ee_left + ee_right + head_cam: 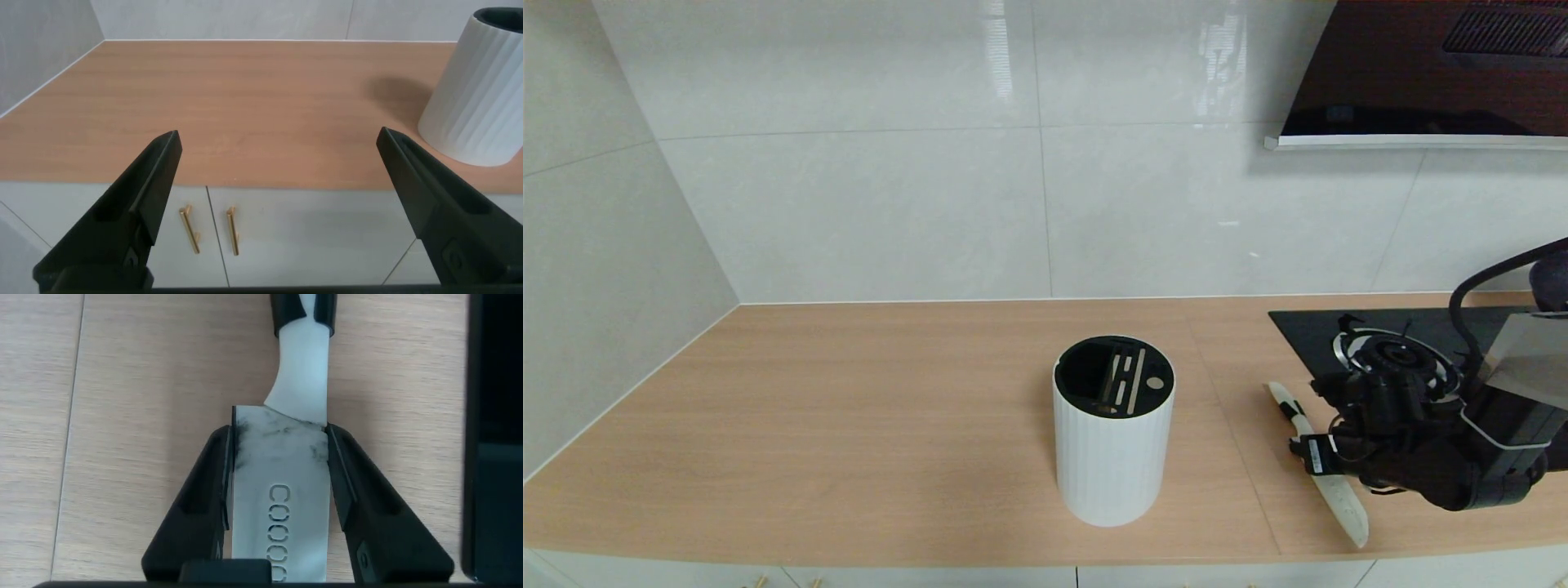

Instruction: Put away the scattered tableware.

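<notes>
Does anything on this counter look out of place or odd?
Yes. The knife lies flat on the counter beside the stove, outside the white holder; the jaws of the right gripper grip its blade.

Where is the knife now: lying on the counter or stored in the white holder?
The knife is lying flat on the counter, outside the white holder; the right end effector grips its blade.

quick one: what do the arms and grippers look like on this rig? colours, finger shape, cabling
Mostly black. The left gripper has two long wedge-shaped fingers tapering to blunt tips. The right gripper has the same matte black pair. A black cable arcs over the right wrist, which also carries a grey panel and thin white trim.
</notes>
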